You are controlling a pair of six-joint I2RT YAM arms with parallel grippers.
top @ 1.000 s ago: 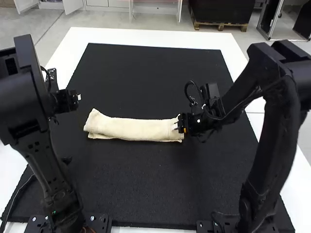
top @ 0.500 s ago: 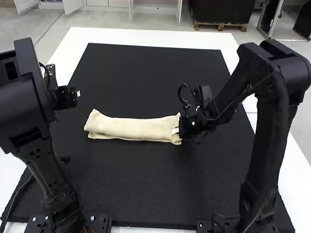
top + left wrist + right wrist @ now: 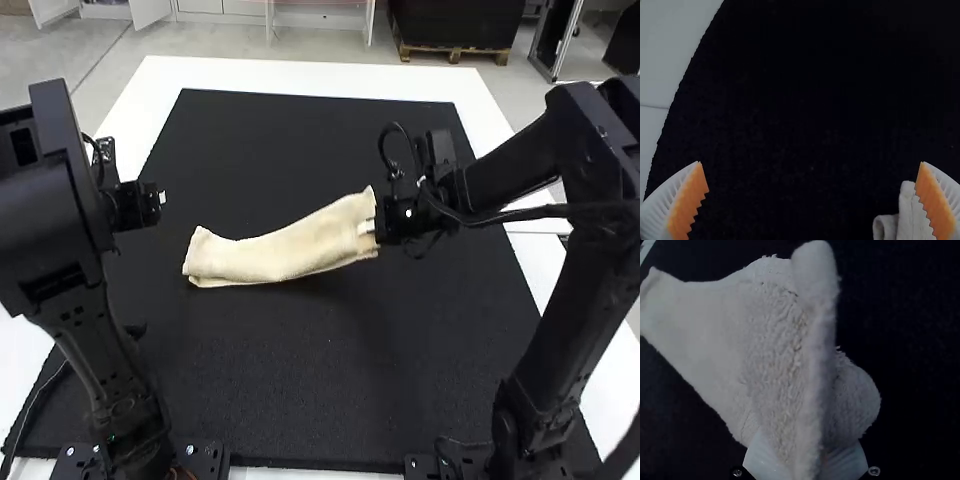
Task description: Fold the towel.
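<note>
The cream towel (image 3: 285,253) is folded into a long narrow strip on the black mat; its right end is raised off the mat. My right gripper (image 3: 372,225) is shut on that end, and in the right wrist view the towel (image 3: 775,340) stands up between the white fingers of the right gripper (image 3: 807,460). My left gripper (image 3: 160,198) hangs to the left of the towel, holding nothing. From its wrist, the left gripper (image 3: 812,200) has its fingers wide apart, with the towel's end (image 3: 912,215) beside one orange pad.
The black mat (image 3: 300,390) covers most of the white table (image 3: 330,76), whose border runs around it. A dark cable (image 3: 40,395) lies near the left arm's base.
The right gripper first shifted slightly left onto the towel's right end, then rose forward with it. The towel's left end slid slightly right. The left arm has barely moved.
</note>
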